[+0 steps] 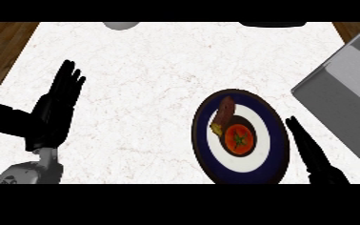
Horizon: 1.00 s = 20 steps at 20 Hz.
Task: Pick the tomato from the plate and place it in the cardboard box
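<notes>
A red tomato with a green stem lies in the dark centre of a round plate with a navy rim and a white ring, at the lower right of the counter. A brownish item lies on the plate just behind the tomato. My right hand stands open just right of the plate, fingers straight and pointing up, apart from the tomato. My left hand rests open at the far left, fingers up. A grey box sits at the right edge, partly cut off.
The white marble counter has wooden borders at the top corners. A pale round object and a dark object show at the far edge, both cut off.
</notes>
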Tool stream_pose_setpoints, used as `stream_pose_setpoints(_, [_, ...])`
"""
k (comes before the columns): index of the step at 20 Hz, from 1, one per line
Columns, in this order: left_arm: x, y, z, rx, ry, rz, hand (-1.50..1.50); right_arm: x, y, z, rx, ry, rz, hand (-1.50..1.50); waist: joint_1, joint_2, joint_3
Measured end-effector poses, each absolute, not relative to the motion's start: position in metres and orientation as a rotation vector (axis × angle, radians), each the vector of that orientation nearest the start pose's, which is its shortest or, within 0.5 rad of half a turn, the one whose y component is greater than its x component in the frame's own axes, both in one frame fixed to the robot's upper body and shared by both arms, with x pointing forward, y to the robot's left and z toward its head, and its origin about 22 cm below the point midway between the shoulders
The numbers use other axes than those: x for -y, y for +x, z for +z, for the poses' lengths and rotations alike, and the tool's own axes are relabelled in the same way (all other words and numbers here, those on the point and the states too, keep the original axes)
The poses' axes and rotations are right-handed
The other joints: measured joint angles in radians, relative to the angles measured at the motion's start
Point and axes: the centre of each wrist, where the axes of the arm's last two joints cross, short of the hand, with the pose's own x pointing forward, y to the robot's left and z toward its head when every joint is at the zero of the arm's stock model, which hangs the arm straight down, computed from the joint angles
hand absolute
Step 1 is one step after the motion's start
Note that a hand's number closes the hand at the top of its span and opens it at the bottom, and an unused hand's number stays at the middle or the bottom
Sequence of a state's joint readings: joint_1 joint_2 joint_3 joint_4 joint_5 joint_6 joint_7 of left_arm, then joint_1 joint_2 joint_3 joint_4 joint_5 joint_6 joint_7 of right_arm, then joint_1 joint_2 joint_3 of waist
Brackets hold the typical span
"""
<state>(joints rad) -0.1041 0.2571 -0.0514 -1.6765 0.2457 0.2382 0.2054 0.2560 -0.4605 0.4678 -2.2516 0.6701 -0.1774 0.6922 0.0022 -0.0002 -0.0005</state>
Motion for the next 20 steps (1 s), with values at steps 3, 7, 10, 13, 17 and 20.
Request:
stream_pose_setpoints(3, [-0.259,0.259,0.062,1.544,0.071,0.107,0.0,0.198,0.143,0.099,1.357,-0.706,0.61,-1.5,-0.001,0.0,0.0])
stream_pose_setpoints(7, [-0.257,0.264,0.061,1.545,0.072,0.114,0.0,0.194,0.152,0.089,1.356,-0.729,0.604,-1.5,-0.003,0.0,0.0])
stream_pose_setpoints(10, [-0.255,0.266,0.059,1.55,0.074,0.11,0.0,0.192,0.159,0.088,1.361,-0.741,0.596,-1.5,-0.003,0.0,0.001])
stream_pose_setpoints(13, [-0.252,0.264,0.057,1.539,0.072,0.112,0.0,0.187,0.163,0.087,1.361,-0.744,0.59,-1.5,-0.003,0.0,0.001])
stream_pose_setpoints(17, [-0.259,0.263,0.057,1.542,0.068,0.11,0.0,0.181,0.166,0.078,1.352,-0.733,0.594,-1.5,-0.003,0.0,0.0])
stream_pose_setpoints(20, [-0.26,0.265,0.058,1.546,0.074,0.111,0.0,0.18,0.17,0.067,1.338,-0.729,0.601,-1.5,-0.003,0.0,0.001])
